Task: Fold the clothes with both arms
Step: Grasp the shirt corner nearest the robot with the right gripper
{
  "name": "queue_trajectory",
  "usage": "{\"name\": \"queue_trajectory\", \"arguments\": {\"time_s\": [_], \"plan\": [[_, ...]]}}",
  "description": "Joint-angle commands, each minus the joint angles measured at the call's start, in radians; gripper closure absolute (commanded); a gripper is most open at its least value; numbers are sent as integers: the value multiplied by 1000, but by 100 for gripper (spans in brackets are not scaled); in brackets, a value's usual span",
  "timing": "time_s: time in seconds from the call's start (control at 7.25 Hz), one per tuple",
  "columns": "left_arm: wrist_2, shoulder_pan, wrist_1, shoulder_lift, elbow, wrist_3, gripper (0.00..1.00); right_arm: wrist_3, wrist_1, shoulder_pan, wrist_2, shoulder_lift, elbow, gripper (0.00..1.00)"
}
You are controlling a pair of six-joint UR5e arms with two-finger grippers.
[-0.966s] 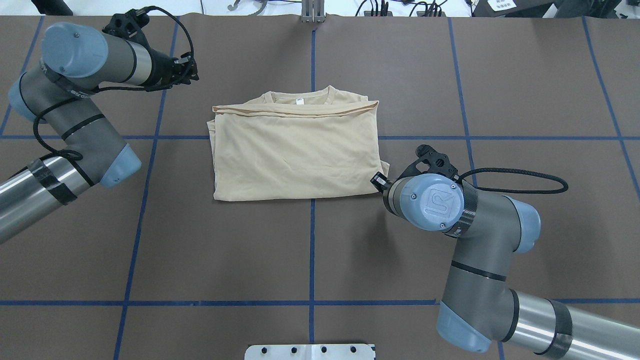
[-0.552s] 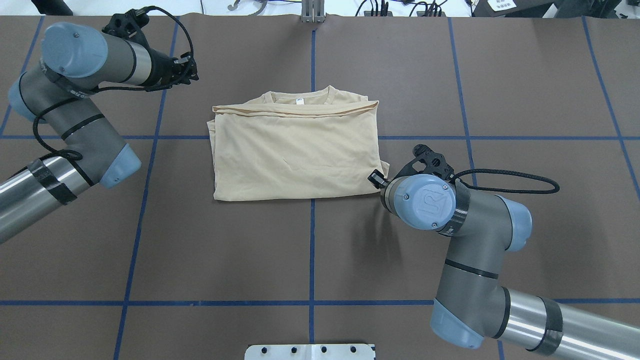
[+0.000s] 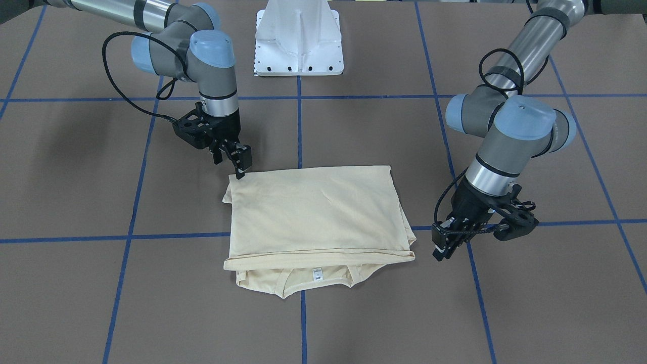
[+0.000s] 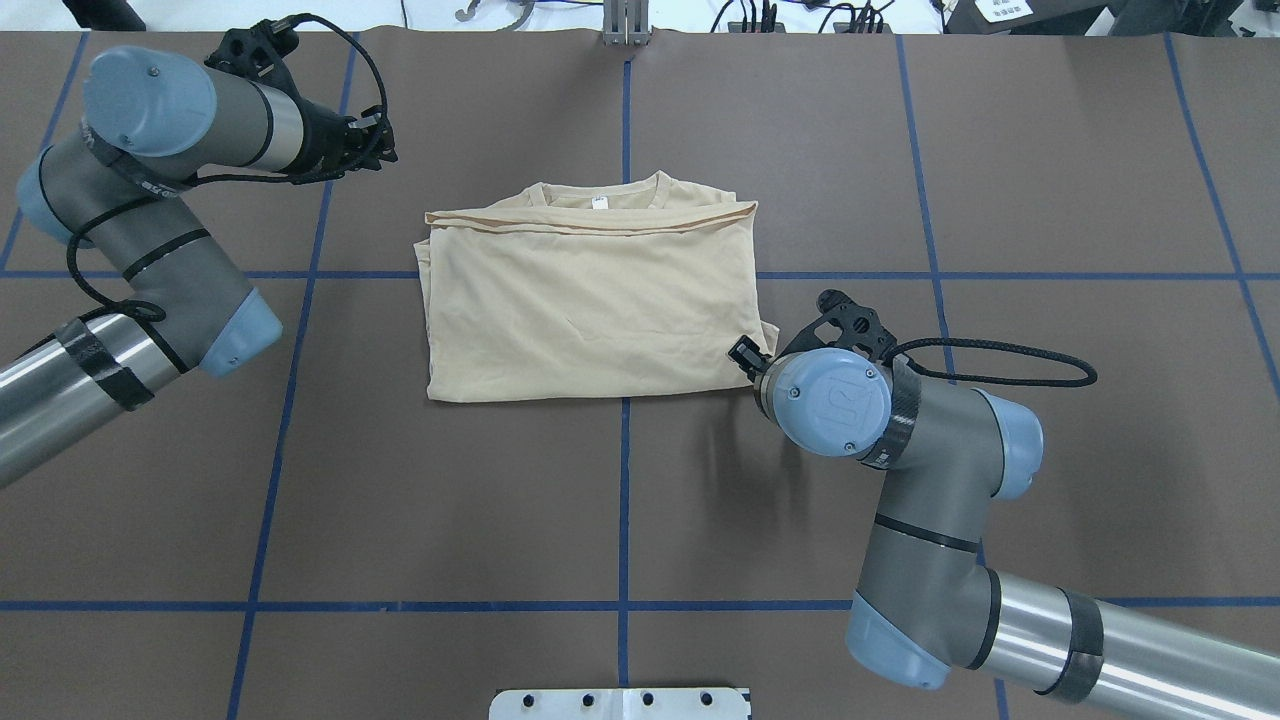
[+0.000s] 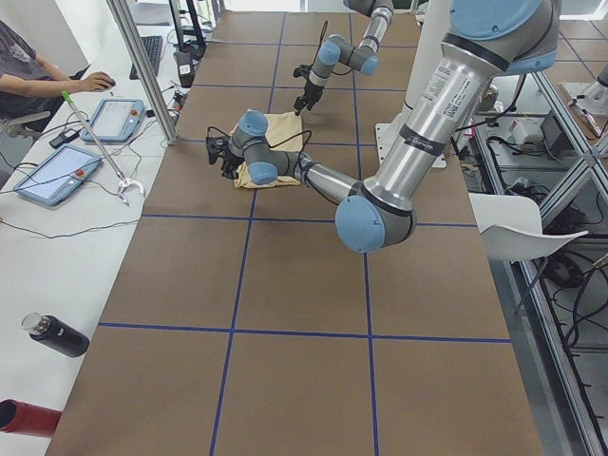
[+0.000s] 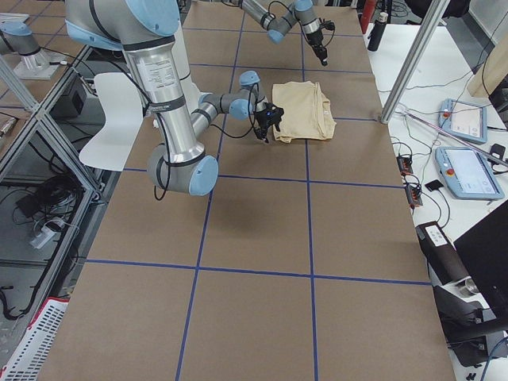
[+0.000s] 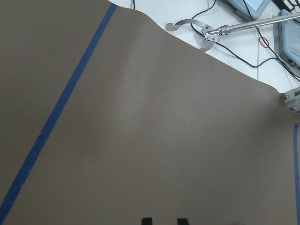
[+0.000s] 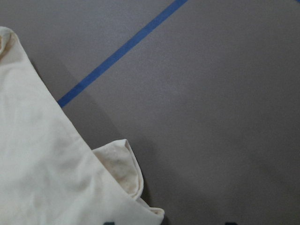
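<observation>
Table (image 4: pixel 640 520): brown cover, marked off in squares by blue tape (image 4: pixel 624 500).

Right arm (image 4: pixel 930 520): bent over the table's right half. Compared with a second ago, its wrist is found shifted leftward, closer to the shirt.

Left arm (image 4: pixel 170 250): folded back at the far left, well apart from the shirt. No change of pose is noted against the earlier frames.

Shirt (image 4: pixel 590 310): pale cream-yellow, laid flat at the table's middle and folded into a rectangle, with the collar toward the far side. A folded-over edge is seen running across just below the collar. It straddles the centre tape line. Its lie is unchanged.

Right gripper (image 3: pixel 235 162): pointed down at the shirt's near right corner. Its jaws are set wide apart and nothing is held; in the wrist view the corner, with a small tuck of cloth poking out, is seen between them.

Left gripper (image 3: pixel 441 253): held over bare table, its jaws narrowly parted, nothing held.

Label (image 4: pixel 598 201): small, white, inside the collar.
</observation>
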Motion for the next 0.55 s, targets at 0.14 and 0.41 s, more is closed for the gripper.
{"name": "queue_trajectory", "arguments": {"time_s": [0.14, 0.41], "plan": [[1, 0, 0, 0, 0, 0, 70, -8, 0, 1, -1, 20, -25, 20], [1, 0, 0, 2, 2, 0, 70, -9, 0, 1, 0, 21, -38, 21]]}}
